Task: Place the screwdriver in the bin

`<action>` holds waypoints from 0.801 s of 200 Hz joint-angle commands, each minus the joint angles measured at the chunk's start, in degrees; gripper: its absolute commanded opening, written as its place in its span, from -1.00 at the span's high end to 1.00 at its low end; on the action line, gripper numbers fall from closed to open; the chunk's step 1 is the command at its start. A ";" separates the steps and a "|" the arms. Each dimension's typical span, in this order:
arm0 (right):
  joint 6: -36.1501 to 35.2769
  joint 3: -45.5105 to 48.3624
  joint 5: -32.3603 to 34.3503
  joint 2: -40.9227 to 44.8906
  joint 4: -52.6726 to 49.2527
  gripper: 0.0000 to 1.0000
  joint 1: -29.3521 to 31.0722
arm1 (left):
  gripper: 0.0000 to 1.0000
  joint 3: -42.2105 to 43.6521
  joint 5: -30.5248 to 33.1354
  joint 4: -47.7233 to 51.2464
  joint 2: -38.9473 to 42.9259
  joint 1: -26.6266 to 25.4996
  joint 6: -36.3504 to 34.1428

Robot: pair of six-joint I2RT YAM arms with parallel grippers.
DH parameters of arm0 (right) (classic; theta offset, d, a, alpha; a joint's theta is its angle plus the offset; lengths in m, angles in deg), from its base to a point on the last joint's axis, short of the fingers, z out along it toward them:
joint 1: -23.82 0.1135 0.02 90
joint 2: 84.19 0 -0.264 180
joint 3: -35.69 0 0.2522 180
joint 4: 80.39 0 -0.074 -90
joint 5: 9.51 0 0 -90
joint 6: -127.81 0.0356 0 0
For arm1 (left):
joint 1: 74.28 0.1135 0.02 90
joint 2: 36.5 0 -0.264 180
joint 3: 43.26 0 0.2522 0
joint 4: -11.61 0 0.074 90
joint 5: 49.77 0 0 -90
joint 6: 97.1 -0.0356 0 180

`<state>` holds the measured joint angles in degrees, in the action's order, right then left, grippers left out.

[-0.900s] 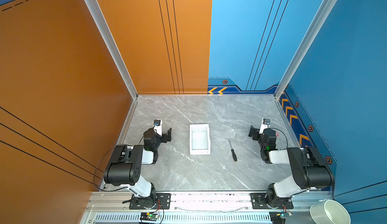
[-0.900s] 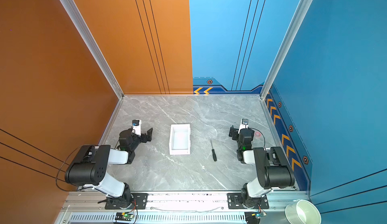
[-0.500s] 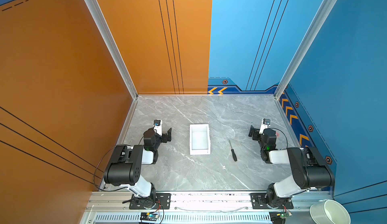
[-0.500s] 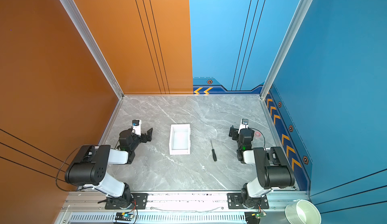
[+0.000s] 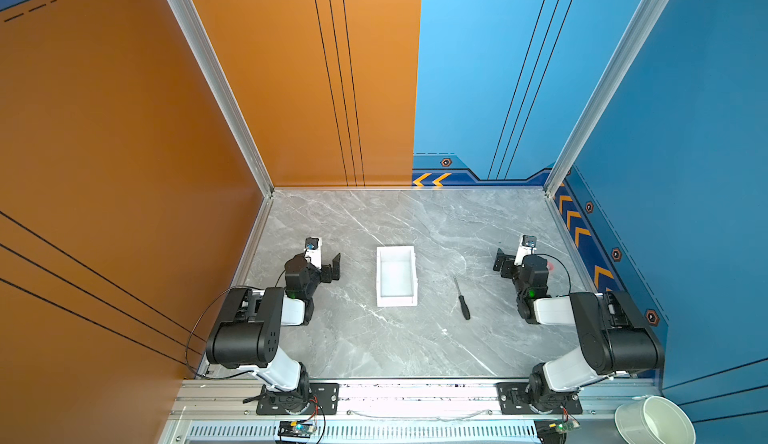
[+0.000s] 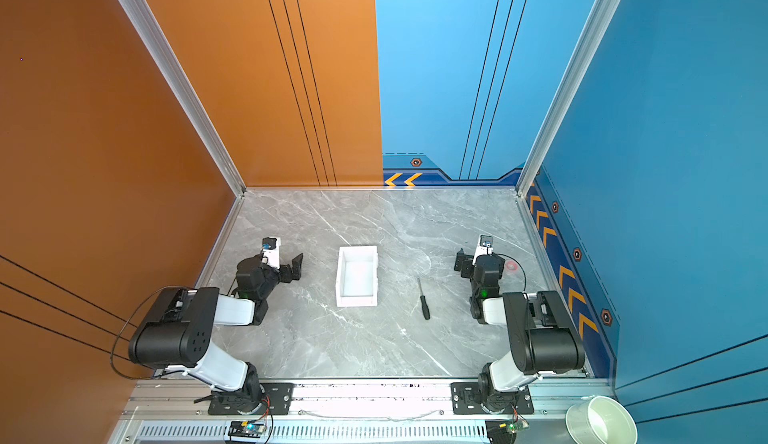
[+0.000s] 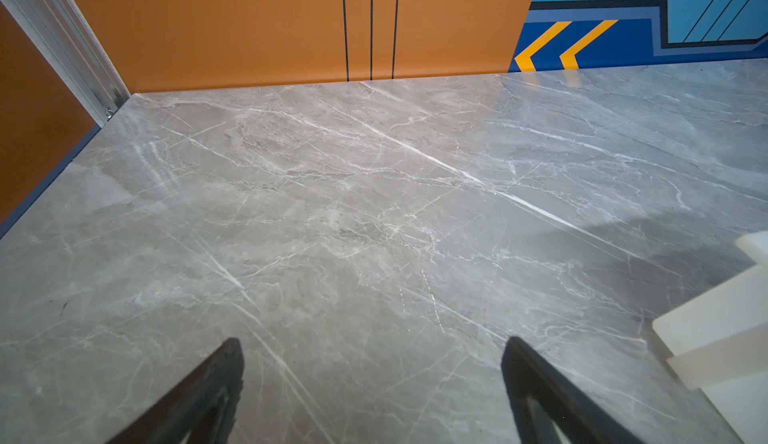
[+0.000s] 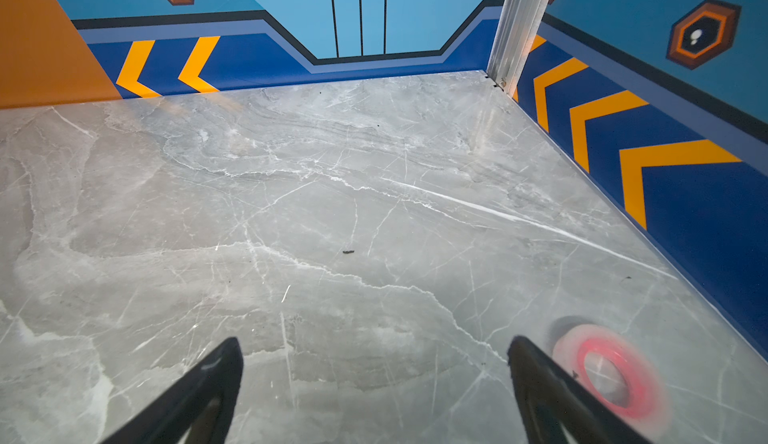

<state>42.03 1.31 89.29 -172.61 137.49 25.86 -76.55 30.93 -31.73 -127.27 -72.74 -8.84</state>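
The screwdriver (image 5: pixel 461 298) lay on the desk beside the empty bin (image 5: pixel 396 276), untouched. Both claws, left (image 7: pixel 372 384) and right (image 8: pixel 374 384), stood apart, holding nothing.

left arm (image 5: pixel 266 317) folded low | left gripper (image 7: pixel 372 384) jaws apart, empty | right arm (image 5: pixel 582 321) folded low | right gripper (image 8: pixel 374 384) jaws apart, empty

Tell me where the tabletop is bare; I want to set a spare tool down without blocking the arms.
Bare marble runs from the bin back to the rear wall, and from the screwdriver forward to the front rail. It is tighter between the left gripper and the bin, and near the right gripper, where a red ring lies.
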 commanded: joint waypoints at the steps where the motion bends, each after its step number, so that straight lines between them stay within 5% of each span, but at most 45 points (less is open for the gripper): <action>1: -0.88 -0.74 -0.03 -0.26 0.56 -1.00 0.07 | -0.96 -0.52 -1.07 0.24 0.77 0.22 -0.77; 82: -0.62 -0.83 -0.93 -0.26 0.39 -1.00 -0.46 | -0.96 -0.18 -0.92 0.07 1.13 0.40 -0.41; 103: -0.42 -0.80 5.71 0.83 -0.03 -1.00 1.36 | -0.96 0.21 -0.80 1.91 4.28 0.22 -0.78; 160: 3.90 -13.29 11.90 13.35 -30.72 -1.00 2.43 | -0.96 -1.62 -1.73 15.58 17.33 0.07 -1.43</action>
<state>42.97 -7.30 96.24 -163.32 120.64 26.98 -76.09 29.64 -25.54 -113.93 -72.68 -9.25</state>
